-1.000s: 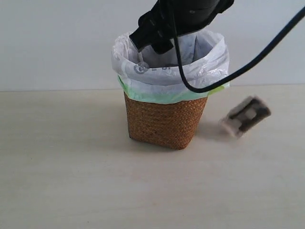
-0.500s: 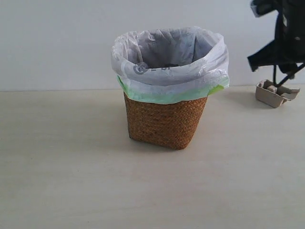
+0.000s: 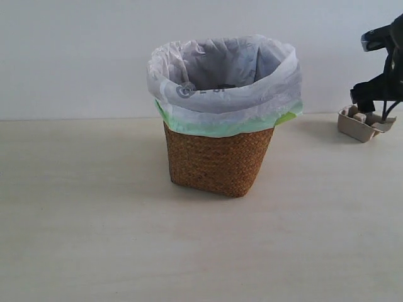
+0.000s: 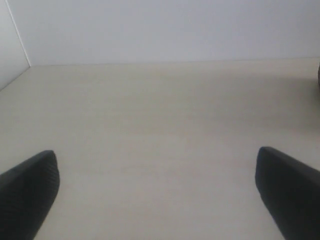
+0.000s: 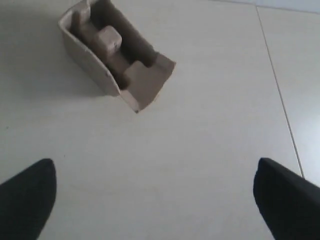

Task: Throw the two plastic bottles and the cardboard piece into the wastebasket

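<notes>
The wastebasket (image 3: 217, 165), brown wicker lined with a white bag (image 3: 223, 85) that has a green edge, stands in the middle of the table. The cardboard piece (image 3: 360, 124) lies on the table at the far right, apart from the basket. It also shows in the right wrist view as the beige moulded cardboard piece (image 5: 112, 52). My right gripper (image 5: 157, 200) is open and empty, a little short of the cardboard, and the right arm (image 3: 381, 88) hangs above it. My left gripper (image 4: 157, 195) is open over bare table. Neither plastic bottle is in view.
A pale wall runs behind the table (image 3: 94, 220). A seam in the tabletop (image 5: 280, 100) passes beside the cardboard. A wall corner (image 4: 17, 37) shows in the left wrist view.
The black arm that hung over the basket has swung to the far right. The cardboard, a blur just right of the basket a second ago, now rests at the far right.
</notes>
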Robot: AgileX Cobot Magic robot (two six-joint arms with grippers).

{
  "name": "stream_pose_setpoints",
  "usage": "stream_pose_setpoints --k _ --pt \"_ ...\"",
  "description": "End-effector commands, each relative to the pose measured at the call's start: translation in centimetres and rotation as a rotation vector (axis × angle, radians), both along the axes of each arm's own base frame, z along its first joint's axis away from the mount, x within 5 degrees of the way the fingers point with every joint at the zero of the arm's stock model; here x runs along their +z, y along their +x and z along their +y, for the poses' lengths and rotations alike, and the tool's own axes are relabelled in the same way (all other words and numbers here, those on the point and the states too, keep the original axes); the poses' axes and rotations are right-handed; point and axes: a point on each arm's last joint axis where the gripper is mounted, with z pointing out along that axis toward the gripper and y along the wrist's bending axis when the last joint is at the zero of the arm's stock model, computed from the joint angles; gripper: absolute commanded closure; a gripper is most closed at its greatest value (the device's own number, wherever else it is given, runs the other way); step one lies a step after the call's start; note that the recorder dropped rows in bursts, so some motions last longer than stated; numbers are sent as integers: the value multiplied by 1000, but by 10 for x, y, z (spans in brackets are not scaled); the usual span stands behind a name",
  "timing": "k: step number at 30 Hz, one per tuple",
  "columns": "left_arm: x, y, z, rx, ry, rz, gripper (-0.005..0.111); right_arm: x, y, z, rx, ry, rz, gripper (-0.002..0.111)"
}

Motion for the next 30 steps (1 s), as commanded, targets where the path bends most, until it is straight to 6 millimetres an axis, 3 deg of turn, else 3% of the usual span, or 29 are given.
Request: stream_pose_setpoints --k 1,8,14,20,28,29,30 --pt "2 0 0 6 -7 -14 -1 -19 36 -4 39 -13 -12 17" --pt "2 0 0 6 -7 -14 -1 -48 88 -10 69 -60 -10 41" --pt "2 0 0 6 -7 -14 -1 -68 117 -26 127 -123 14 42" --pt "2 0 0 6 -7 -14 -1 -86 128 -35 149 -78 -3 42" --pt "2 0 0 6 -7 -14 -1 -134 128 -33 271 -5 122 42" --pt "2 0 0 6 -7 -14 -1 -134 127 -33 271 -4 129 45" --pt "2 0 0 6 -7 -14 -1 -136 126 -33 267 11 144 58"
